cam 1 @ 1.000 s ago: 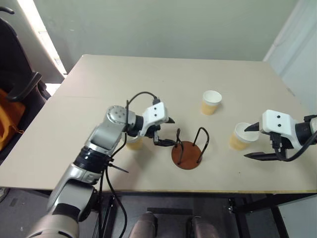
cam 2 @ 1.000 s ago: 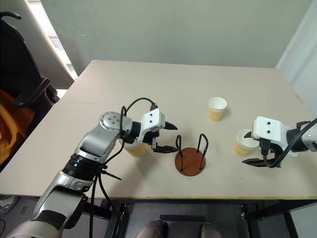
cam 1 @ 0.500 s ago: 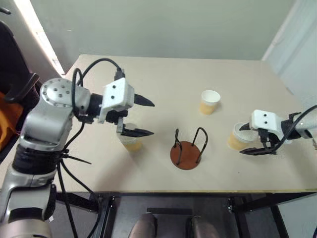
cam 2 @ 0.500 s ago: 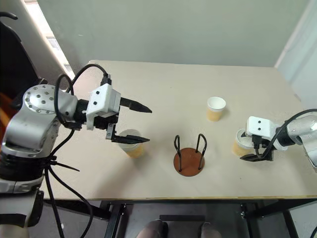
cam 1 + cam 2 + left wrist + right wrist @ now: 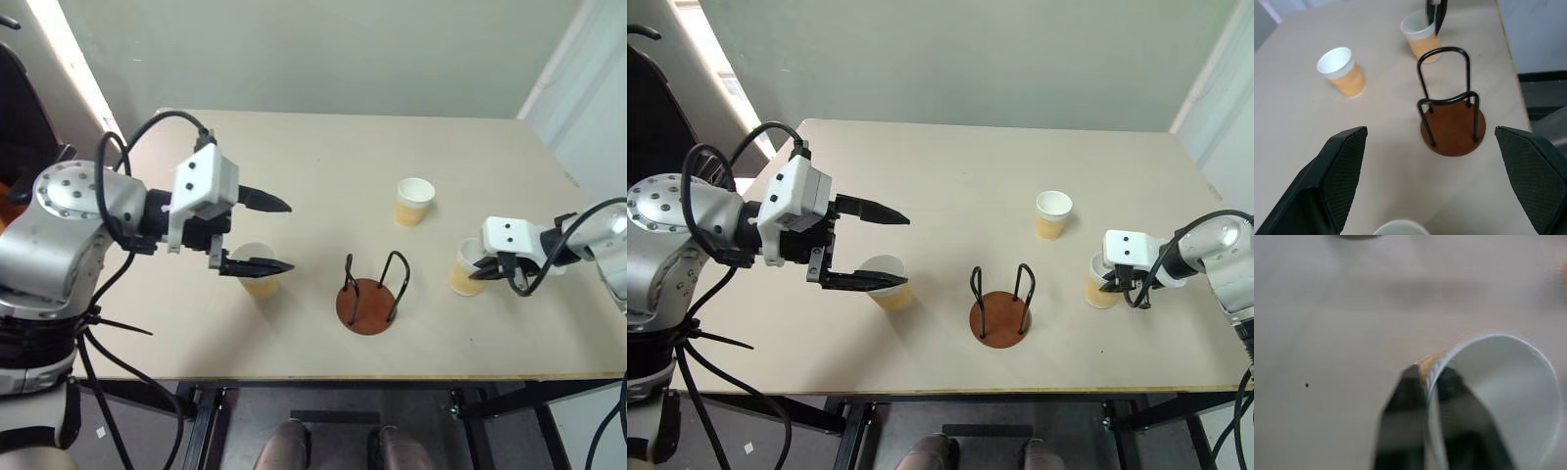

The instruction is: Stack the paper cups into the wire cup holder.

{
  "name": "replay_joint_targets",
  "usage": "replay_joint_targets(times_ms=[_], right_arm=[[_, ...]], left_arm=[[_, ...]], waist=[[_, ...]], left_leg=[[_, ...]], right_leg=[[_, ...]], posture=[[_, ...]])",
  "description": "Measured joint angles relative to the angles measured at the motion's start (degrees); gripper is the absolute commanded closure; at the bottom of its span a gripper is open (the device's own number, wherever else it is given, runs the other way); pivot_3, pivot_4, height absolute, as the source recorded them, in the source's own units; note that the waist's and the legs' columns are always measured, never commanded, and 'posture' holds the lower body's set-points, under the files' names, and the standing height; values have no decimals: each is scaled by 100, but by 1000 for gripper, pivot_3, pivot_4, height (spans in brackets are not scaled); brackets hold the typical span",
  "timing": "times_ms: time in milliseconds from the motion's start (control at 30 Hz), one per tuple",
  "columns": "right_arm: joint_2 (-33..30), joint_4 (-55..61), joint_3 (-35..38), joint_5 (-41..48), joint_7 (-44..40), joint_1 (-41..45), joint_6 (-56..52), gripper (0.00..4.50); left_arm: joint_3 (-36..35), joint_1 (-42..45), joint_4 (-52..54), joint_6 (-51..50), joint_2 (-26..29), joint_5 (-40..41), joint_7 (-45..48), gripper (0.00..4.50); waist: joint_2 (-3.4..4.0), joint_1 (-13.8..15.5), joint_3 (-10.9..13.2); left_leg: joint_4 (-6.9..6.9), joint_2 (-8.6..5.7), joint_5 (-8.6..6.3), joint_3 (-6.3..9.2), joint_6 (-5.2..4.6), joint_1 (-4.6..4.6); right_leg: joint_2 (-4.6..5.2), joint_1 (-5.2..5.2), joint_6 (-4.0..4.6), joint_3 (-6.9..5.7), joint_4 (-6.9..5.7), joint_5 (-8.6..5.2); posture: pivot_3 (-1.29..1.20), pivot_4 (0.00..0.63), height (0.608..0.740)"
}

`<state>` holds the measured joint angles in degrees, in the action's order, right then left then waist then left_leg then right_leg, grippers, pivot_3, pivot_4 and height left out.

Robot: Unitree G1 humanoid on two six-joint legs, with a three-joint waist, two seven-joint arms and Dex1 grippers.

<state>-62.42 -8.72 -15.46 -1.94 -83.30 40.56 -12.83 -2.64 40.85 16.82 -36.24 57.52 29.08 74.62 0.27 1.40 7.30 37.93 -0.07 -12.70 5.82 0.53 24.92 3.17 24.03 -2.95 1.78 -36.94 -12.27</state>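
**Right end effector pinching the rim of its cup**

The right end effector (image 5: 1114, 281), open beside the cup a second ago, is now closing on the rim wall of the right-hand paper cup (image 5: 1100, 291), one finger inside and one outside. That likely means the lift toward the wire cup holder (image 5: 1000, 314) is coming next.

The left end effector (image 5: 874, 245) is hanging raised and pulled back from the holder, its fingers spread wide and holding nothing, above the left paper cup (image 5: 887, 284).

All three cups, the far cup (image 5: 1053, 214) included, are standing upright on the tabletop (image 5: 950, 176), mouths up, long axes vertical. The holder is sitting empty between them, loops upright.
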Motion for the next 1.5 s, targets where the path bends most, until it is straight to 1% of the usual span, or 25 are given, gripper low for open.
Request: replay_joint_targets(times_ms=[67, 167, 267, 333, 400, 467, 533, 600, 633, 733, 800, 833, 867, 1000, 1100, 1200, 1400, 1500], right_arm=[[-28, 5, -31, -42, -132, 174, 69, 4478], [115, 193, 105, 410, -485, 736, -137, 4478], [645, 580, 395, 1281, -752, 1928, -756, 4478], [874, 683, 481, 1540, -810, 2638, -909, 4478], [1053, 763, 482, 1696, -847, 2995, -899, 4478], [1099, 881, 214, 1914, -875, 3000, -839, 4478], [1088, 1001, -235, 2158, -891, 2866, -736, 4478], [967, 1107, -653, 2324, -893, 2735, -561, 4478], [891, 1119, -791, 2345, -893, 2722, -476, 4478], [635, 1129, -1033, 2453, -894, 2722, -261, 4478], [574, 1128, -1146, 2506, -893, 2722, -154, 4478], [557, 1141, -1238, 2554, -894, 2721, -101, 4478], [545, 1149, -1320, 2600, -894, 2721, -76, 4478], [545, 1231, -1530, 2725, -894, 2704, 42, 4478], [720, 1230, -1561, 2484, -894, 2658, 199, 4478], [749, 1196, -1756, 2257, -894, 2609, 360, 3896], [691, 1099, -1777, 2191, -895, 2603, 483, 1870], [751, 834, -1760, 2068, -895, 2668, 505, 746]], left_arm=[[-76, -16, -206, 70, 118, -51, -5, 0], [-196, -35, -419, 181, 278, -81, 14, 0], [-202, -68, -423, 240, 274, -31, 28, 0], [-207, -75, -398, 240, 230, 81, 33, 0], [-207, -76, -356, 240, 209, 163, 36, 0], [-207, -75, -350, 241, 210, 208, 44, 0], [-206, -75, -349, 253, 217, 228, 93, 0], [-207, -83, -338, 259, 262, 264, 140, 0], [-210, -99, -332, 259, 304, 290, 150, 0], [-300, -226, -289, 258, 403, 325, 145, 0], [-365, -349, -205, 239, 428, 355, 116, 0], [-376, -406, -127, 214, 428, 401, 99, 0], [-377, -439, -71, 197, 428, 450, 92, 0], [-380, -512, 33, 134, 462, 495, 9, 0], [-383, -520, 70, 104, 489, 512, -34, 0], [-383, -521, 116, 81, 489, 536, -121, 0], [-364, -488, 122, 80, 455, 501, -238, 0], [-183, -242, -111, 235, 215, 152, -603, 0]], waist=[[1, -14, 0], [4, -53, 2], [13, -116, 7], [5, -117, 2], [-8, -100, -6], [-10, -66, -7], [-5, -61, -4], [-4, -62, -2], [-3, -62, -2], [-4, -68, -2], [-3, -79, -2], [-3, -85, -2], [-3, -87, -2], [-3, -88, -2], [-4, -99, -2], [-4, -96, -2], [-4, -96, -2], [-4, -89, -2]], left_leg=[[-3, 1, -2, 1, 4, 0], [-16, 1, 1, 0, 9, 1], [-48, 0, 19, -4, 24, 5], [-77, 4, 32, 7, 33, 3], [-89, 14, 35, 29, 40, 2], [-91, 15, 36, 39, 49, 4], [-92, 14, 46, 35, 69, 8], [-92, 13, 66, 32, 104, 13], [-92, 13, 66, 31, 104, 14], [-93, 15, 62, 30, 103, 13], [-95, 16, 57, 29, 94, 9], [-96, 17, 34, 29, 56, 8], [-95, 19, 34, 30, 55, 7], [-95, 19, 35, 30, 56, 1], [-94, 21, 36, 30, 56, -2], [-92, 20, 37, 32, 55, 0], [-93, 20, 36, 31, 56, 0], [-90, 19, 39, 32, 56, -3]], right_leg=[[-2, 5, 1, 0, -2, 0], [-4, 15, 7, 3, -3, -2], [-8, 37, 21, 7, -3, -6], [-8, 45, 44, -6, -3, -18], [-9, 43, 74, -22, -6, -34], [-11, 43, 84, -27, -6, -40], [-10, 45, 82, -25, -5, -39], [-9, 47, 77, -24, -2, -37], [-8, 48, 75, -23, -1, -36], [-8, 48, 78, -23, -1, -37], [-9, 48, 83, -22, -4, -41], [-9, 48, 85, -22, -6, -41], [-10, 48, 85, -23, -9, -41], [-11, 48, 85, -23, -19, -38], [-11, 48, 95, -23, -21, -32], [-11, 48, 97, -23, -21, -29], [-11, 48, 98, -24, -20, -29], [-9, 45, 99, -24, -22, -27]], posture=[[0, 150, 740], [0, 150, 740], [0, 150, 740], [0, 150, 740], [0, 150, 740], [0, 150, 740], [0, 150, 740], [0, 150, 740], [0, 150, 740], [0, 150, 740], [0, 150, 740], [0, 150, 740], [0, 150, 740], [0, 150, 740], [0, 150, 740], [0, 150, 740], [0, 150, 740], [0, 150, 740]])
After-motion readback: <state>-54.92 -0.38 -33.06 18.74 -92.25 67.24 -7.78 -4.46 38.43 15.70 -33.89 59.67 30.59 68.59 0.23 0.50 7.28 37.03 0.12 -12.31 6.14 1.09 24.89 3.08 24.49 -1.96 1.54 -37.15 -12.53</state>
